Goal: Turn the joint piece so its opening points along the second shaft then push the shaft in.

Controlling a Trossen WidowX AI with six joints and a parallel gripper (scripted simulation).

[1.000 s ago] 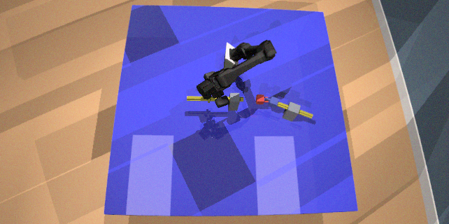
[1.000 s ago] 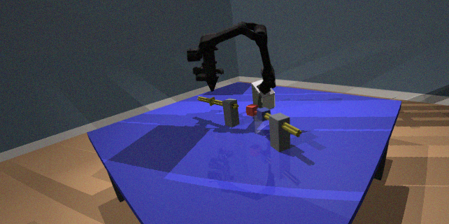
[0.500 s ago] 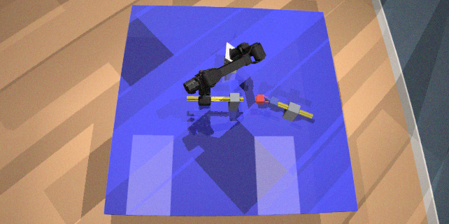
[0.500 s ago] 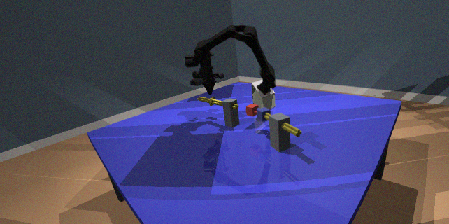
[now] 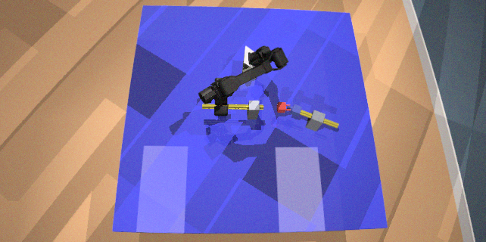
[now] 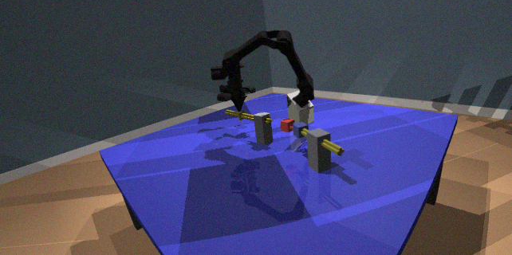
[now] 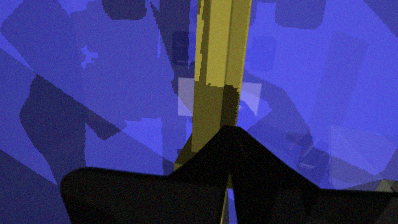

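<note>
The second shaft (image 5: 242, 107) (image 6: 248, 116) (image 7: 222, 45), yellow, lies through its grey block (image 5: 253, 106) (image 6: 263, 127); its near end sticks out a little, short of the joint. The red joint piece (image 5: 281, 107) (image 6: 286, 125) faces that end, with a gap between; its opening is too small to see. It hangs on the blue piece (image 5: 296, 110) (image 6: 300, 129) of the first shaft (image 5: 331, 123) (image 6: 334, 147), fixed in the other grey block (image 5: 316, 120) (image 6: 319, 150). My gripper (image 5: 221, 112) (image 6: 239, 110) (image 7: 230, 134) is shut and empty, tips down at the second shaft by its collar (image 6: 241, 115); contact cannot be told.
The arm's pale base (image 5: 247, 53) (image 6: 306, 115) stands on the blue table (image 5: 163, 29) (image 6: 239, 229) behind the shafts. The arm reaches over from it toward the second shaft's outer part. The two blocks rise as obstacles.
</note>
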